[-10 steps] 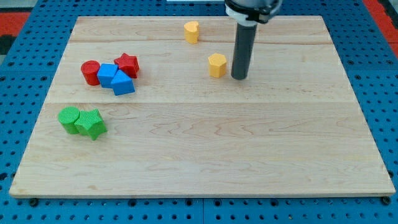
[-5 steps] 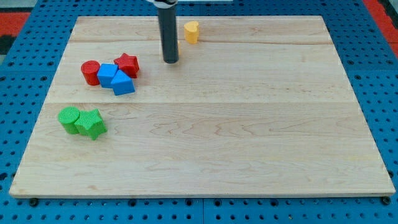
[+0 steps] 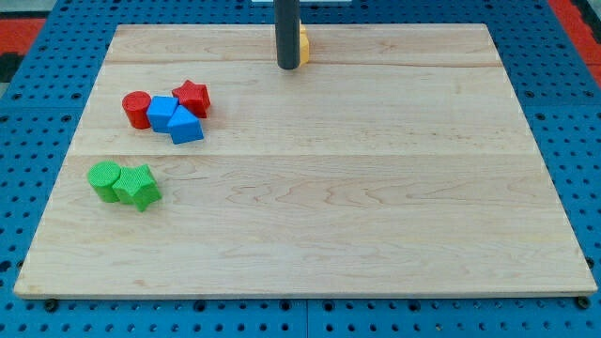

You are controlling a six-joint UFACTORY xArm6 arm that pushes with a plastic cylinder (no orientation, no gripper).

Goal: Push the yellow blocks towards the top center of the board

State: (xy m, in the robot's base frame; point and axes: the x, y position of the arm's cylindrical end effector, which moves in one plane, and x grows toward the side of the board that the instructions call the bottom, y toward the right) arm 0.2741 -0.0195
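My tip (image 3: 287,66) rests on the board near the view's top centre. A yellow block (image 3: 303,42) shows only as a sliver at the rod's right edge, mostly hidden behind the rod; its shape cannot be made out. A bit of a second yellow block shows just behind it. The tip sits just in front of and slightly left of that yellow block.
A red cylinder (image 3: 137,109), a red star (image 3: 192,97), a blue block (image 3: 162,113) and a blue triangular block (image 3: 186,126) cluster at the view's left. A green cylinder (image 3: 104,177) and a green star-like block (image 3: 138,186) lie below them. The wooden board (image 3: 376,207) rests on a blue pegboard.
The rod swept from right of the yellow hexagon to the left, then back up to the yellow block at top centre. The yellow hexagon is now mostly hidden behind the rod.
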